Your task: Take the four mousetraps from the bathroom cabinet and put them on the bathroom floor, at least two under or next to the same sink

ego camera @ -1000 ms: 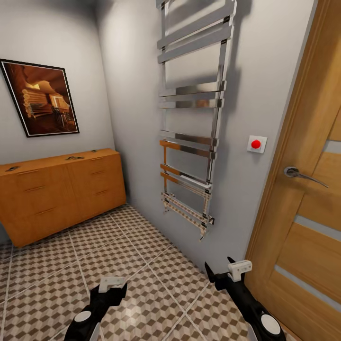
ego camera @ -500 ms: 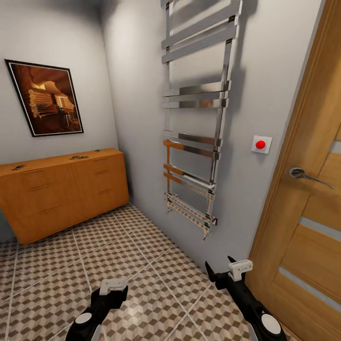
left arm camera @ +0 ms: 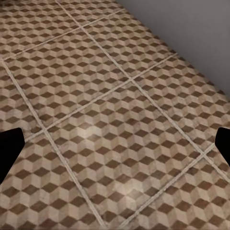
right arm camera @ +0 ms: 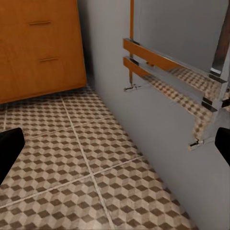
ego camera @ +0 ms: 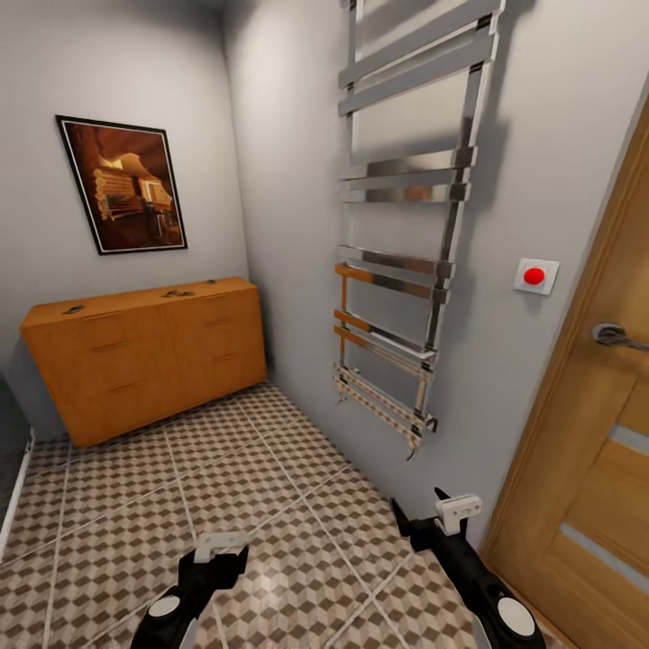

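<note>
The orange-brown cabinet [ego camera: 149, 356] stands against the far wall, and its drawer fronts [right arm camera: 38, 48] also show in the right wrist view. Tiny dark mousetraps lie on its top, one near the left end [ego camera: 72, 309], one near the middle [ego camera: 178, 293] and one toward the right [ego camera: 214, 282]. The cube-patterned bathroom floor [ego camera: 261, 487] stretches between me and the cabinet. My left gripper [ego camera: 219, 552] [left arm camera: 115, 148] hangs open and empty low over the tiles. My right gripper [ego camera: 420, 510] [right arm camera: 115, 148] is open and empty too, near the wall. The bathroom sink is out of view.
A chrome towel rail [ego camera: 406, 270] hangs on the right wall, close to my right arm. Further right are a red button [ego camera: 534, 276] and a wooden door [ego camera: 586, 469] with a lever handle. A framed picture [ego camera: 126, 185] hangs above the cabinet. A white edge [ego camera: 13, 491] shows at far left.
The whole picture has shifted right, so the camera has turned left; the cabinet now sits fuller in view. Both grippers hold the same pose, open.
</note>
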You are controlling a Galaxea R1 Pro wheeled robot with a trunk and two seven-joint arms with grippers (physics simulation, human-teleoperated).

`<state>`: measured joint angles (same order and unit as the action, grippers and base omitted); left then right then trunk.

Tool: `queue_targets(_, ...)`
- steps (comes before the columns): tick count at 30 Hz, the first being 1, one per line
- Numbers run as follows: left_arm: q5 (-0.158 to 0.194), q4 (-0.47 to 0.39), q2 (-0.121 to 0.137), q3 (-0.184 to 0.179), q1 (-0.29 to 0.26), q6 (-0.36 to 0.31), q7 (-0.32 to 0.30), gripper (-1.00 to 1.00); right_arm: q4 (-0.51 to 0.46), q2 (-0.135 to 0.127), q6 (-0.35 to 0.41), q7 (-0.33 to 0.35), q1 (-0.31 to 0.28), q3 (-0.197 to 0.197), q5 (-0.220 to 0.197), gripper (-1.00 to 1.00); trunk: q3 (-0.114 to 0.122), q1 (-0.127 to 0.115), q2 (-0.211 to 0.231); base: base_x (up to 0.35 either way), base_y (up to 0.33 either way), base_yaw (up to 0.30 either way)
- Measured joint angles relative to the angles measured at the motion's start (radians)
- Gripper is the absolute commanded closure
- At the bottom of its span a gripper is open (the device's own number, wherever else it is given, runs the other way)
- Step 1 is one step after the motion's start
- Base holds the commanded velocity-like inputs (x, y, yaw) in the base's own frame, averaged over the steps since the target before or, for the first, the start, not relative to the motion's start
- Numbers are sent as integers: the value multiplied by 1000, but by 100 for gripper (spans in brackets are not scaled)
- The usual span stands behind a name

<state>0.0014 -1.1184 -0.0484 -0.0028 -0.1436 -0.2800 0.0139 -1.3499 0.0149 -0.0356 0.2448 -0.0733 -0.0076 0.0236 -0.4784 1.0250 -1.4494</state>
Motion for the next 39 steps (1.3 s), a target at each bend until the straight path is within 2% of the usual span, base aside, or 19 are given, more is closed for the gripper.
queue_targets(13, 0, 1, -2, 0, 0, 0, 0, -100, 0, 0, 0, 0, 0, 0, 0, -100, -13, 0, 0, 140, 0, 202)
queue_targets(39, 0, 1, -2, 0, 0, 0, 0, -100, 0, -1, -2, 0, 0, 0, -1, -100, -42, -1, 0, 322, 14, 199)
